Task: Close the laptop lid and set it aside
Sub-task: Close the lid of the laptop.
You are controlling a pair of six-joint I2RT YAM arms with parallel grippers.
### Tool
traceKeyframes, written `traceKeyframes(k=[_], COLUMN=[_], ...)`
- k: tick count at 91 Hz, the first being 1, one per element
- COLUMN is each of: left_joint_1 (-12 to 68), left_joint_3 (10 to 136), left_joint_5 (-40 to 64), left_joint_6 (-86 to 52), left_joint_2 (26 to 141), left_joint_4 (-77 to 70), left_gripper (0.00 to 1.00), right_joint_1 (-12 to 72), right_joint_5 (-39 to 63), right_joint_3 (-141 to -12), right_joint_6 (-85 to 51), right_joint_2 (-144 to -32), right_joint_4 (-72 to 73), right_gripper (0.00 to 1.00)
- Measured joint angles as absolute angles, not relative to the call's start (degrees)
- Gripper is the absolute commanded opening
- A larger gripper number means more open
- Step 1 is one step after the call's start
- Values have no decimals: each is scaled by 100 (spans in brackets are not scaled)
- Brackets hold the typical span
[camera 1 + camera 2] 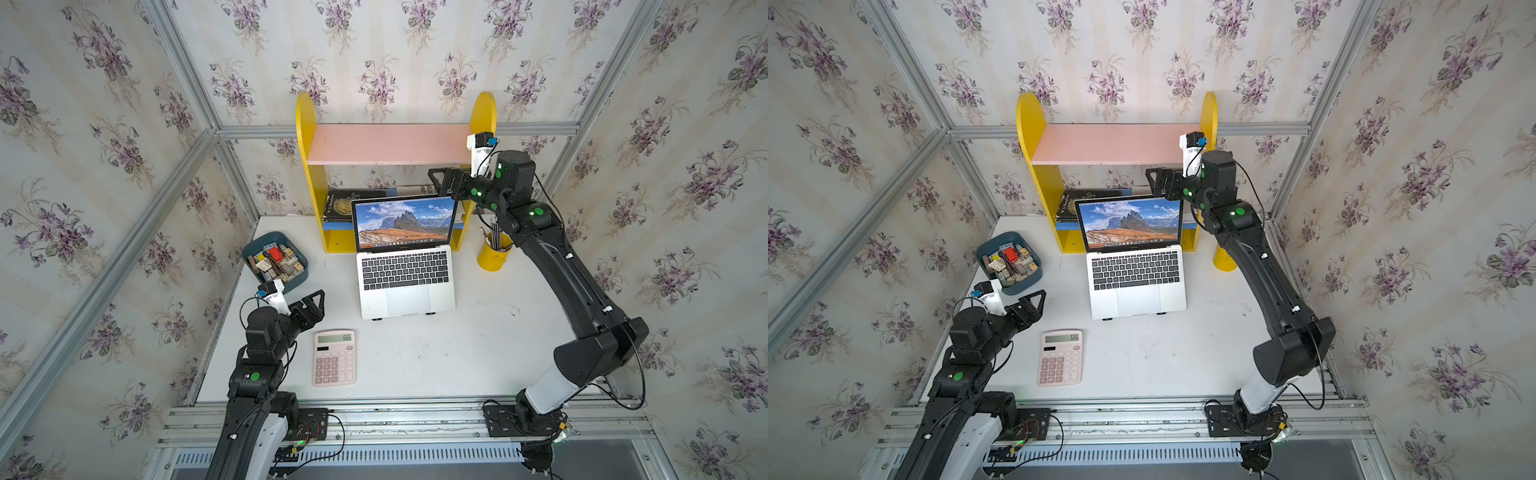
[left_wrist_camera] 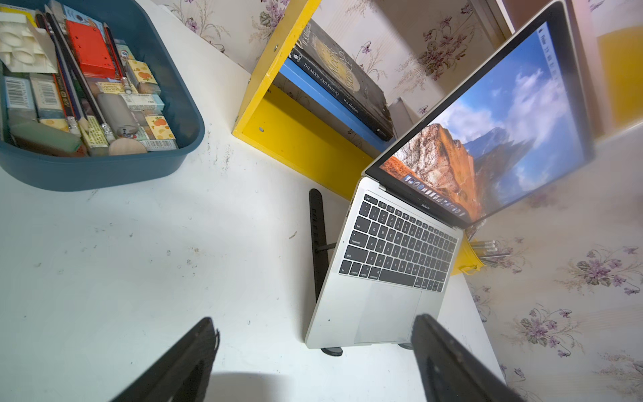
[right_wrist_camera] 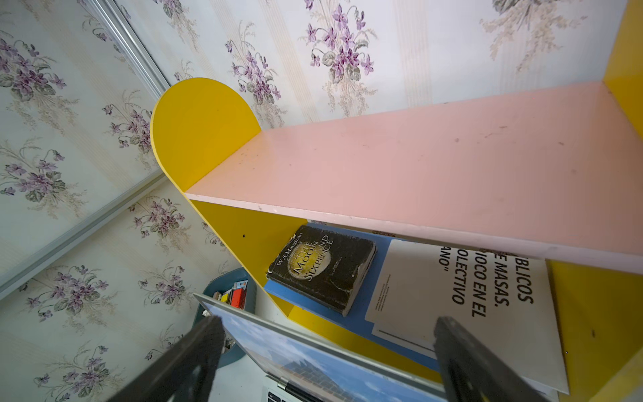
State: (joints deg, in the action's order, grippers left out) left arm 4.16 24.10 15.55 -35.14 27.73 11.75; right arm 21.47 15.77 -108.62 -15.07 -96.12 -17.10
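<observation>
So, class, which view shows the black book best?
The right wrist view: the black book lies flat, cover title readable. The left wrist view shows it obliquely, spine outward; both top views show only part behind the laptop lid.

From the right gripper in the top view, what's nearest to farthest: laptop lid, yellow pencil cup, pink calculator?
1. laptop lid: right by the right gripper, at the back.
2. yellow pencil cup: back right.
3. pink calculator: front left.

Desk clutter on a white table (image 1: 457,357).
A pink calculator (image 1: 334,357) lies near a blue stationery bin (image 1: 302,275); the yellow shelf (image 1: 390,143) at the back holds a dark book (image 3: 322,266) and a white book (image 3: 462,306).
</observation>
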Motion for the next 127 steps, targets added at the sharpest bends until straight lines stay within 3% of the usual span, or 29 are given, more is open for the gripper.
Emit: traceKeyframes(k=[48, 127], left_joint_1=[414, 416], left_joint_3=[2412, 2471], left_joint_5=[1649, 1483], left_joint_6=[-3514, -3489], left_joint_2=[2825, 2679], left_joint_4=[1184, 1358], left_gripper=[90, 91], right_joint_1=[2320, 2438], right_joint_5=[1916, 1712], right_joint_3=[-12040, -11933], right_joint_6=[-2117, -1990], right_joint_2=[-10676, -10921], right_joint_4=[-2034, -2471], right_gripper=[93, 90])
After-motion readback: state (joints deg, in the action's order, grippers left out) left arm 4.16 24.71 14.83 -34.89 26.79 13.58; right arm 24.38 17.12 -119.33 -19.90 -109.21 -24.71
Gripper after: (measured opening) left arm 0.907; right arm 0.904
